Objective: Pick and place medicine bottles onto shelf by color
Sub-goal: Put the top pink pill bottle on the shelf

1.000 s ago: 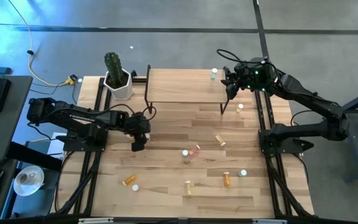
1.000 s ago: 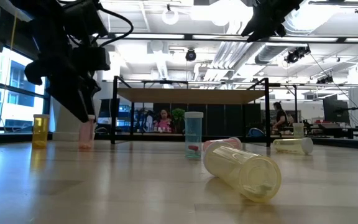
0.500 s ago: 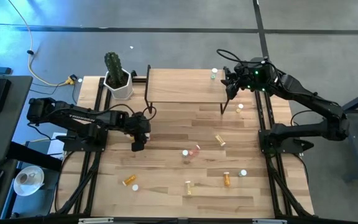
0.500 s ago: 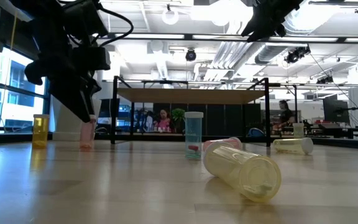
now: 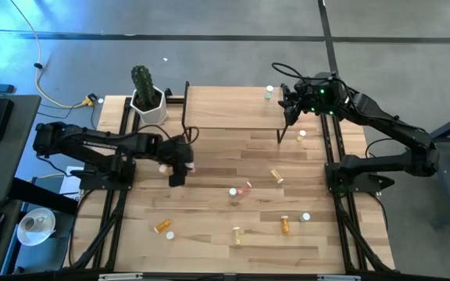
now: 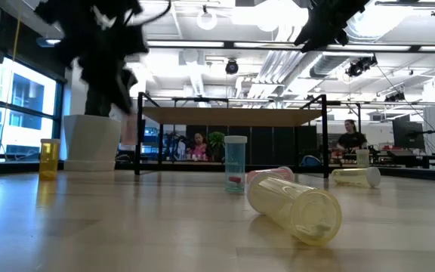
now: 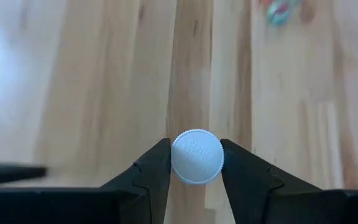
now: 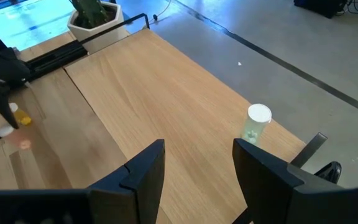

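Left gripper [image 7: 197, 163] clamped on white-capped pink bottle [image 7: 197, 156], raised off table just in front of shelf's [image 5: 233, 109] left legs. Right gripper [image 8: 197, 162] wide, empty, above shelf's right end by pale-green bottle [image 8: 256, 122].

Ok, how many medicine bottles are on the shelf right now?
1: a pale green bottle stands at the shelf's right end, near the right claw. Nothing seems to hide others.

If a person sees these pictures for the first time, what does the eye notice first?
Probably the left pincer, shut on a white-capped bottle lifted above the table, in front of the shelf. Next, the right pincer, open above the shelf near a pale green bottle standing there.
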You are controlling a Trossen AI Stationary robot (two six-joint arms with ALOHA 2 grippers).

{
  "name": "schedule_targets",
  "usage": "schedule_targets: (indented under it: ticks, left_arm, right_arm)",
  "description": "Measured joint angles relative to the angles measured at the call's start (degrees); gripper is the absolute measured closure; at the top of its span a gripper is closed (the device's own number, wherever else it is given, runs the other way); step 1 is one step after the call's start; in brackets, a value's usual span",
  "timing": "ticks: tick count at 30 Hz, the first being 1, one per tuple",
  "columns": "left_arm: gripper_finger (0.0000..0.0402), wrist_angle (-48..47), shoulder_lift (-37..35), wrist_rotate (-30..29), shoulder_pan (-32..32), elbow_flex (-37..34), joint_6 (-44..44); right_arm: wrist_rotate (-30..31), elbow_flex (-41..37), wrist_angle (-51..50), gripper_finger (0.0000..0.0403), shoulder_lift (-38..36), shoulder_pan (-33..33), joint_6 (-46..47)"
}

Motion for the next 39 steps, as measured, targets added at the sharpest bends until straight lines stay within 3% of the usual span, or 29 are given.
schedule_targets:
  ticks: [6, 12, 24, 39]
  left_arm:
    - [0.0280, -7.22, 0.00, -4.59, 3.38, 13.02, 5.97]
    - [0.0280, -9.35, 0.00, -11.23, 11.39, 25.52, 11.79]
    - [0.0280, -10.22, 4.66, -7.43, 29.51, 43.65, 15.28]
    - [0.0280, -23.12, 23.94, -5.93, 36.06, 58.12, 14.04]
  right_arm:
    - [0.02, 0.00, -0.23, 0.0223, 0.00, -0.02, -0.01]
    - [0.02, 0.00, -0.24, 0.0223, 0.00, -0.01, 0.00]
    - [0.02, 0.00, -0.24, 0.0223, 0.00, -0.01, -0.01]
    - [0.01, 0.01, -1.82, 0.0223, 0.11, 0.00, -0.04]
